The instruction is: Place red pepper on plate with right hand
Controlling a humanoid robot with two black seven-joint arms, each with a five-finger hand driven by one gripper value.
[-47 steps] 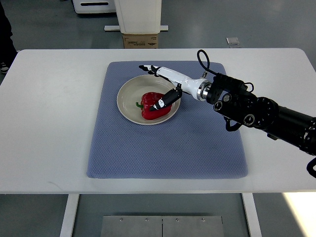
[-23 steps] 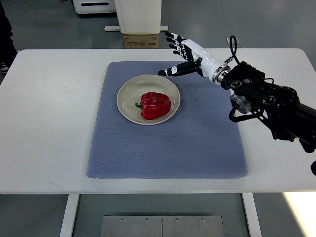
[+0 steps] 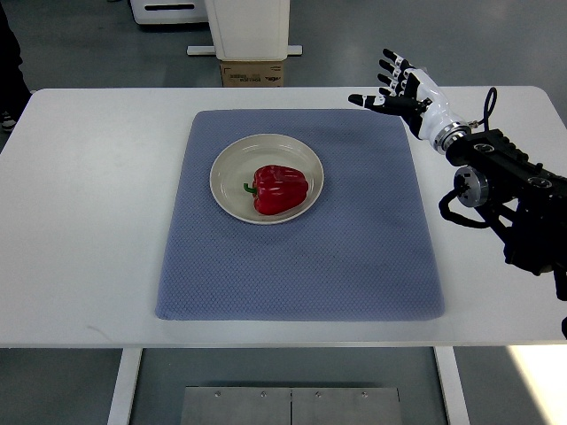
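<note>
A cream plate (image 3: 226, 168) sits on the blue mat (image 3: 301, 266), left of centre, with the red pepper (image 3: 280, 189) lying in it. Far right, the right hand (image 3: 403, 88) hovers empty, fingers spread wide.

Red pepper (image 3: 281, 189) resting on the plate (image 3: 232, 160).

The pepper is glossy and red, lying on its side with its short green stem pointing left; it sits in the near right part of the plate. The plate is round, shallow and cream-coloured, lying flat on the far left part of a blue-grey mat (image 3: 354, 257) on the bench.
</note>
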